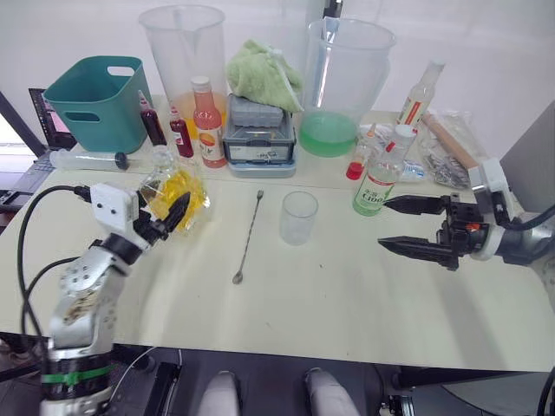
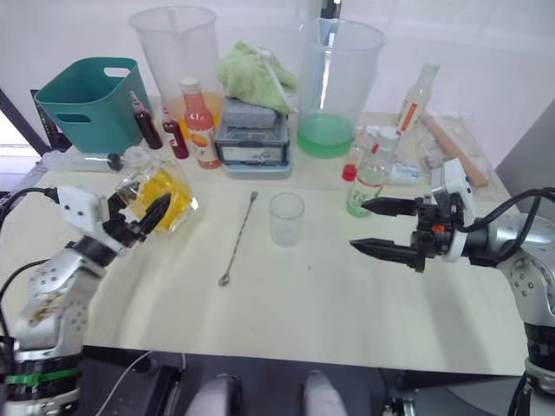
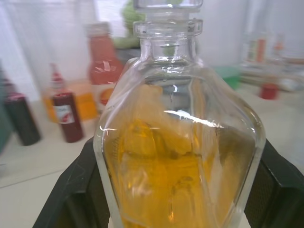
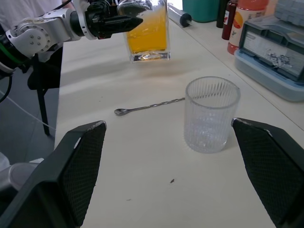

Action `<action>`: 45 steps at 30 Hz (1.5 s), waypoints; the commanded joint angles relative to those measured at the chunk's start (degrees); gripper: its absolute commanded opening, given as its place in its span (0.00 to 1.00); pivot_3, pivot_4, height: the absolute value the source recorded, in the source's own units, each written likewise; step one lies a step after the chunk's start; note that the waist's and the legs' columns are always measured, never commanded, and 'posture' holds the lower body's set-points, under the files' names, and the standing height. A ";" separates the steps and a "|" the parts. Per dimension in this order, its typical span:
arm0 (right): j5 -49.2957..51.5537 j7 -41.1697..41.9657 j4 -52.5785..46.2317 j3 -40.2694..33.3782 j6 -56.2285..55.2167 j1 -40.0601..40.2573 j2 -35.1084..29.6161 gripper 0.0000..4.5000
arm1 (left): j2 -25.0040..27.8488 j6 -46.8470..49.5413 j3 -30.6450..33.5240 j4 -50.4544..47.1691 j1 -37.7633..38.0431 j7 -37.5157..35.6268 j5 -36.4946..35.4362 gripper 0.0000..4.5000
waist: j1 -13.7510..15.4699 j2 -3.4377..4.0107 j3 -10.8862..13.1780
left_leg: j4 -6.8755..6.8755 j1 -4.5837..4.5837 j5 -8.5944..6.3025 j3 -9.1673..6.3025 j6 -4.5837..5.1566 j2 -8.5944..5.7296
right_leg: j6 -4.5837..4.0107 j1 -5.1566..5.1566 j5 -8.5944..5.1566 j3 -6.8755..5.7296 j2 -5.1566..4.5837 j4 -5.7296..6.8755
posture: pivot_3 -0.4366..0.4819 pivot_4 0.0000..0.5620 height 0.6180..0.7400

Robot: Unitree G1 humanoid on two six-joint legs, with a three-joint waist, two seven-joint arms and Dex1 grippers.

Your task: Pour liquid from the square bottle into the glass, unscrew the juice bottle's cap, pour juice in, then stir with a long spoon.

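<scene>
One risk: left pincer point(image 1: 178, 211) clamps the tilted square bottle point(image 1: 173, 189) far from the glass point(image 1: 298, 217); early tipping wets the desk point(image 1: 347, 295). Right pincer point(image 1: 401, 225) gapes wide.

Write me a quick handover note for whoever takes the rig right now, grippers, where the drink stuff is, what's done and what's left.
Left gripper: shut on the square bottle, held off the table at the robot's left, yellow-orange liquid inside.
Right gripper: open, holding nothing, hovering at the robot's right, near the juice bottle.
The glass: upright mid-table, looks empty.
Juice bottle: upright, to the right of the glass and a little farther back, the juice bottle's cap on.
The long spoon: flat on the table, left of the glass.
Done: square bottle picked up.
Left: both pours, uncapping, stirring.
</scene>
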 commanded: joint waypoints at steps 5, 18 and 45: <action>2.57 1.63 -3.54 -2.26 1.39 0.52 -1.95 1.00 | 7.77 4.99 -3.37 -13.48 0.75 -16.80 -11.44 0.62 | 0.18 0.01 0.04 | 0.01 -0.06 0.00 -0.03 0.00 0.02 | -0.02 -0.02 -0.07 -0.08 -0.01 0.00 | 0.48 0.27 0.83; 7.32 -3.27 -15.06 -15.26 5.70 14.17 -4.20 1.00 | 0.31 3.39 -22.08 -2.78 -18.68 -28.99 -5.21 0.62 | -0.04 0.07 0.02 | 0.03 -0.01 0.02 -0.16 -0.01 0.00 | 0.09 0.07 -0.18 -0.17 0.01 0.04 | 0.48 0.27 0.83; 17.46 -17.63 -31.19 -30.67 5.84 34.08 0.21 1.00 | -5.84 -1.83 -27.97 21.46 -26.76 -44.32 4.71 0.99 | -0.04 0.10 0.00 | 0.13 0.09 0.02 -0.33 0.00 -0.02 | 0.20 0.32 -0.25 -0.24 0.02 0.07 | 0.48 0.27 0.83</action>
